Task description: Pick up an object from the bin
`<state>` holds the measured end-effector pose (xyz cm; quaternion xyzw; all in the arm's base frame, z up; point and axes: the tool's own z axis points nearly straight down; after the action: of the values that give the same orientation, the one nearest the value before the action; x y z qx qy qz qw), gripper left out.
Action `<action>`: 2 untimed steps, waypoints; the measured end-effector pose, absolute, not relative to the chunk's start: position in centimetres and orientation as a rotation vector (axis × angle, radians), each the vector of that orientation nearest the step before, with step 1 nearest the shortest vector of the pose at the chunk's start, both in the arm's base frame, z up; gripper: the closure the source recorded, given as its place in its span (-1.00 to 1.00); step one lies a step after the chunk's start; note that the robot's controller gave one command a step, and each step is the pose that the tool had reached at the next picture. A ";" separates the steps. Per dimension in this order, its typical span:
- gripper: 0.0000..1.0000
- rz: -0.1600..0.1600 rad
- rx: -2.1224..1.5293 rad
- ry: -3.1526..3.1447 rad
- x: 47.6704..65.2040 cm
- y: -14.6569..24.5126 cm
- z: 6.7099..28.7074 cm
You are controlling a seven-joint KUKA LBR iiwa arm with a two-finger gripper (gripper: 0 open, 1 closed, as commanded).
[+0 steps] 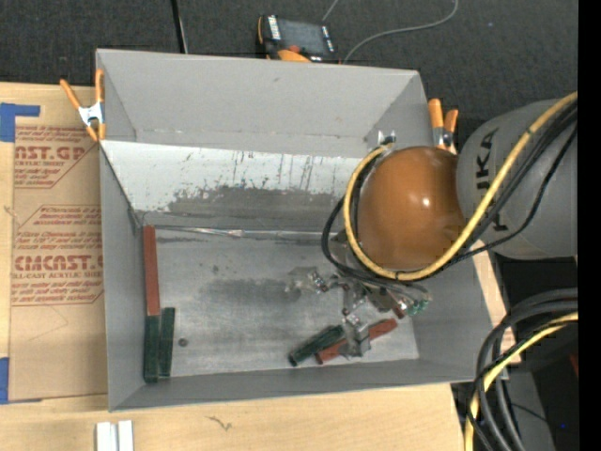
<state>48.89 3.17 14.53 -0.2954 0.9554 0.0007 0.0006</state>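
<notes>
Ideally gripper (358, 331) straddles only the dark green stick (310, 349), not the red piece (331, 350) touching it; spread or pinched, cannot tell.

One camera looks down on the bin (272, 111) from high up. It is tipped a little, so the far wall shows as a wide grey slope and the near wall is just a thin edge. The camera is close enough that the bin takes up most of the picture. A strip of desk (282, 421) runs along the near side, and dark floor (94, 7) lies past the far side. The arm (526, 186) comes in from the right, and its round orange cover (408, 209) hides part of the bin's right side.
</notes>
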 end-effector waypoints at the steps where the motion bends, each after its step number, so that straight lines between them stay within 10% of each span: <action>1: -1.00 0.004 -0.929 3.002 48.0 3.9 9.4; 2: -1.00 -0.001 -0.832 3.017 48.6 1.4 7.1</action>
<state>48.56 1.39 7.06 -0.2658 0.9640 -0.0002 0.0059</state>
